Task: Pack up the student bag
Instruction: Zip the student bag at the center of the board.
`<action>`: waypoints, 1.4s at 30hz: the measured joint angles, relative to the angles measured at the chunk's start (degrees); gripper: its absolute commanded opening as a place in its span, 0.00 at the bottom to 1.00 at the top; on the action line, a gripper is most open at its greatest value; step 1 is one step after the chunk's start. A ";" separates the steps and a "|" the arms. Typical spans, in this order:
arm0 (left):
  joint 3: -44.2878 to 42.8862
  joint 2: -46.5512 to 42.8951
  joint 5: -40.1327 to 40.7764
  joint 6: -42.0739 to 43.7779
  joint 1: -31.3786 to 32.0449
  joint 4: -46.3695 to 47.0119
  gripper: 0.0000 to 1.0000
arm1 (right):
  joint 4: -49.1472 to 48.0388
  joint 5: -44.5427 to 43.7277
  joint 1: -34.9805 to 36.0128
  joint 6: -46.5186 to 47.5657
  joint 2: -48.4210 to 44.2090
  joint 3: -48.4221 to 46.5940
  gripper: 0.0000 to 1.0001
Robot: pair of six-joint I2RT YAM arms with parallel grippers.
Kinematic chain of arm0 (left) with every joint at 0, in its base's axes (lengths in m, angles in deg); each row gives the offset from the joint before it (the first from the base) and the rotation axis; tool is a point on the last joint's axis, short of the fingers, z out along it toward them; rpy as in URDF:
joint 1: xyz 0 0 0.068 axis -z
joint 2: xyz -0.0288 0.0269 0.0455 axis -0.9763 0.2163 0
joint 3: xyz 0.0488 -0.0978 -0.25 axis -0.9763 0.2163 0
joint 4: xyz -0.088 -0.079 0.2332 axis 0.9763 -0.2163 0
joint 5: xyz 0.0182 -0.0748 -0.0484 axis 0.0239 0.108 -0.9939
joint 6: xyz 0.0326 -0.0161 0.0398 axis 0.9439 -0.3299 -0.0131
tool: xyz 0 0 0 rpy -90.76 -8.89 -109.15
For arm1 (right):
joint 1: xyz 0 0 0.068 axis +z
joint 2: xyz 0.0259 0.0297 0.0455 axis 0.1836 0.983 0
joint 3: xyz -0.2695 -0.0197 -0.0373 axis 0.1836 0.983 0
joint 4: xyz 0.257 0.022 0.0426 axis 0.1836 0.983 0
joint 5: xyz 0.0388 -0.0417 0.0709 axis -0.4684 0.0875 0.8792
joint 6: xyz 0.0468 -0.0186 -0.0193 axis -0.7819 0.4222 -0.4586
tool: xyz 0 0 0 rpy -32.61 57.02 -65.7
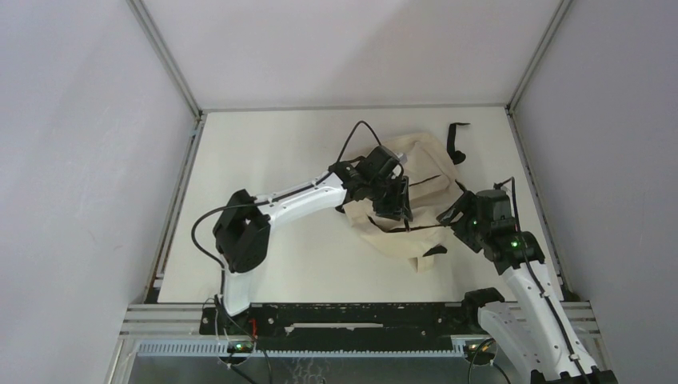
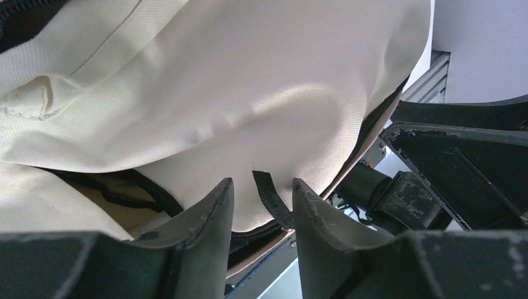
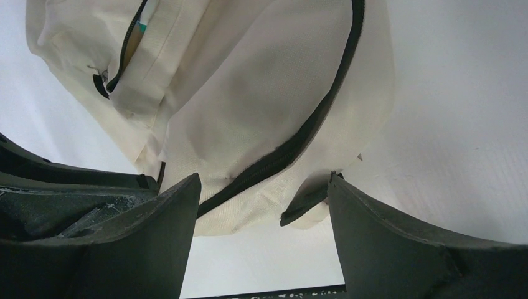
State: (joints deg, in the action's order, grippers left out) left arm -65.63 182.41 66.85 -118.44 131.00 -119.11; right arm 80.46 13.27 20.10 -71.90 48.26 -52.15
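Note:
The student bag point(image 1: 428, 178) is a cream fabric backpack with black zipper trim, lying crumpled on the white table right of centre. My left gripper point(image 1: 397, 205) hangs over the bag's near middle. In the left wrist view the gripper point(image 2: 262, 184) is open, and a short black webbing tab point(image 2: 272, 200) hangs between its fingers without being pinched. My right gripper point(image 1: 458, 214) is at the bag's right edge. In the right wrist view it point(image 3: 264, 180) is wide open and empty, just short of the bag point(image 3: 261, 93) and its black zipper line point(image 3: 311, 128).
A black strap point(image 1: 456, 141) trails from the bag's far right corner. The right arm's dark body point(image 2: 461, 162) is close beside the left gripper. Grey walls and metal frame rails point(image 1: 190, 160) bound the table point(image 1: 272, 144).

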 measured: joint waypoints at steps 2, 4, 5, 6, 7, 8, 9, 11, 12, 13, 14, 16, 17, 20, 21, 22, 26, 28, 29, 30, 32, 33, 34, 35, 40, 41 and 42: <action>-0.09 0.42 -0.42 -0.28 0.00 -0.07 0.27 | -0.07 0.04 0.00 0.00 0.00 0.33 0.83; -0.09 0.57 -0.74 -0.57 0.00 -0.07 0.14 | -0.11 0.24 0.00 0.00 0.00 0.55 0.85; -0.11 0.59 -0.92 -0.70 0.00 -0.07 0.07 | -0.11 0.37 0.00 -0.02 -0.02 0.59 0.86; -0.09 0.59 -0.98 -0.83 0.00 -0.04 0.02 | -0.11 0.68 0.00 -0.22 -0.07 0.61 0.87; -0.11 0.59 -1.07 -0.79 0.00 -0.04 0.00 | -0.09 0.94 0.00 -0.55 -0.13 0.61 0.88; -0.11 0.59 -1.22 -0.81 0.00 -0.02 0.00 | -0.09 1.18 0.00 -0.96 -0.24 0.61 0.88; -0.11 0.59 -1.36 -0.74 0.00 -0.02 0.00 | -0.09 1.66 0.00 -1.53 -0.46 0.63 0.88; -0.09 0.57 -1.57 -0.76 0.00 0.20 0.00 | -0.48 3.17 0.00 -3.19 -1.09 1.14 0.88; 0.00 0.50 -1.77 -0.76 0.00 0.59 0.00 | -0.81 4.13 0.00 -4.11 -1.42 1.62 0.88; 0.13 0.37 -1.90 -0.74 0.00 1.01 0.00 | -1.44 5.09 0.02 -5.25 -1.55 2.25 0.87; 0.61 0.00 -1.95 -0.72 0.00 1.77 0.00 | -2.03 5.97 0.09 -6.12 -1.68 2.89 0.86; 2.36 -1.49 -2.08 -0.46 0.00 3.08 0.00 | -3.28 7.52 0.52 -8.02 -1.44 3.93 0.84; 3.26 -2.40 -2.14 -0.31 0.00 3.41 0.00 | -3.96 7.93 0.85 -8.85 -1.05 4.22 0.82; 6.01 -5.46 -2.89 0.68 0.00 4.85 0.00 | -5.97 8.72 1.60 -10.14 0.61 4.44 0.64; 7.13 -6.47 -3.28 1.07 0.00 5.60 0.00 | -6.71 8.79 1.77 -10.36 1.38 4.44 0.53; 8.57 -7.72 -3.63 1.68 0.00 6.64 0.00 | -7.32 8.76 1.81 -10.49 1.99 4.44 0.41; 14.60 -12.41 -5.07 4.70 0.00 10.43 0.00 | -8.35 8.52 1.51 -10.40 3.10 4.46 0.00; 17.59 -14.51 -5.46 6.62 0.02 12.66 0.00 | -8.33 8.98 1.05 -10.21 3.45 4.48 0.00; 19.15 -15.52 -5.51 7.69 0.02 13.73 0.00 | -8.28 9.20 0.68 -10.08 3.54 4.48 0.00; 20.39 -16.37 -5.53 8.48 0.02 14.60 0.00 | -8.15 9.31 0.20 -9.94 3.54 4.48 0.00; 23.02 -18.23 -5.40 10.45 0.02 15.87 0.00 | -7.50 9.29 -0.92 -9.42 3.34 4.48 0.00; 24.50 -19.32 -5.07 11.67 0.02 16.39 0.00 | -6.93 9.20 -1.73 -8.94 3.06 4.48 0.00; 25.40 -20.06 -4.83 12.48 0.02 16.65 0.00 | -6.36 9.03 -2.51 -8.41 2.60 4.48 0.00; 26.60 -21.00 -4.39 13.57 0.02 17.00 0.00 | -5.55 8.94 -3.58 -7.67 1.88 4.48 0.00; 30.51 -24.17 -3.10 16.00 -0.35 18.29 0.00 | -1.79 8.76 -8.85 -4.09 -2.73 5.01 0.00; 30.95 -24.39 -3.08 16.22 -0.50 18.69 0.00 | -1.22 8.83 -9.38 -3.61 -3.21 5.11 0.00; 31.61 -24.63 -3.04 16.37 -0.79 19.21 0.00 | -0.70 8.94 -9.57 -3.30 -3.39 5.11 0.00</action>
State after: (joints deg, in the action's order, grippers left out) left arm -34.02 157.78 63.81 -102.07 130.21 -99.90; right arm 79.76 22.21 10.52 -75.20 44.88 -47.04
